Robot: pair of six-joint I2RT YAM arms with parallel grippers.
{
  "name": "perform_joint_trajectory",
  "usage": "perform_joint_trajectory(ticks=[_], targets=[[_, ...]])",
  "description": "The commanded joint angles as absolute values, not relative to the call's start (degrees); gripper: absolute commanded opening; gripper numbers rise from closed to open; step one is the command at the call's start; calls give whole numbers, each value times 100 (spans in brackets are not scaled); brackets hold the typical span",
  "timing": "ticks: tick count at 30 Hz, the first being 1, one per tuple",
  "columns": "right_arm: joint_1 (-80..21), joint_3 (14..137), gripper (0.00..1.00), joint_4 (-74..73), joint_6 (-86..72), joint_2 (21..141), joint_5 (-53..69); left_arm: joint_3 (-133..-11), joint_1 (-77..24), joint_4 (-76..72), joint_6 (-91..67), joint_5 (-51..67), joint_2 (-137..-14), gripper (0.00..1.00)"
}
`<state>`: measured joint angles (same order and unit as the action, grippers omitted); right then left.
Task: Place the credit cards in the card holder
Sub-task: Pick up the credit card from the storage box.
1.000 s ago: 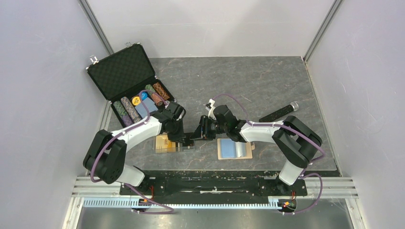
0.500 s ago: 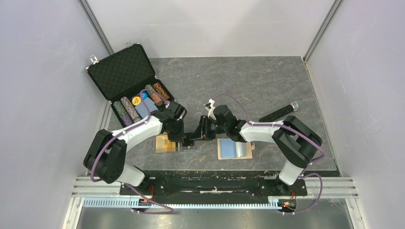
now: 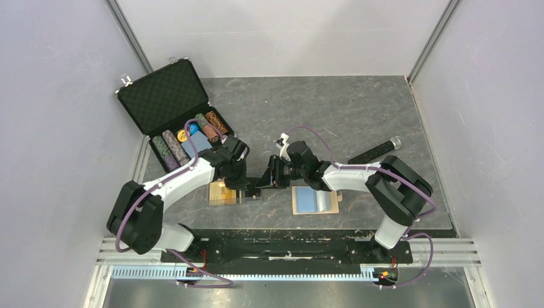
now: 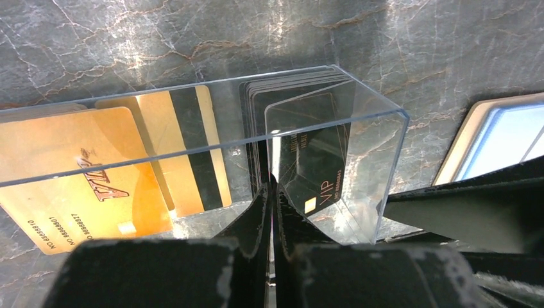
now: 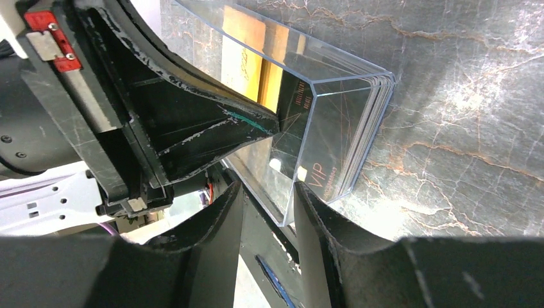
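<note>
A clear plastic box lies on the table between my arms. It holds orange-gold credit cards on the left and a stack of black ones on the right. My left gripper reaches into it, shut on the top edge of one black VIP card, which leans away from the stack. My right gripper has the box's near end corner between its half-spread fingers, which rest against its walls. The tan card holder lies open, its light blue pockets up, just right of the box.
An open black poker-chip case stands at the back left, close behind the left arm. A dark cylinder lies at the right, behind the right arm. The table's front edge runs just below the box and the card holder.
My left jaws have closed on the black card. The left arm's elbow has shifted slightly left. The right arm and the box have not moved.
</note>
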<state>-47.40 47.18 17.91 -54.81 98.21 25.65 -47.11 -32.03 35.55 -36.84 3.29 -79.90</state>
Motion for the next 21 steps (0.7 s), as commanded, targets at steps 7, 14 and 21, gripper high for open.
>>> perform_joint_trajectory(ticks=[7,14,21], targets=[[-4790,4904,37,1872,-5425,9879,2681,-4976,-3355,3372,-3629,505,-7874,19],[-4790,4904,37,1877,-5423,9877,2681,-5140,-3401,3595,-3267,313,-8421,21],[-4790,4904,38,1872,-5428,9890,2689,-5410,-3612,3770,-3201,119,-8595,18]])
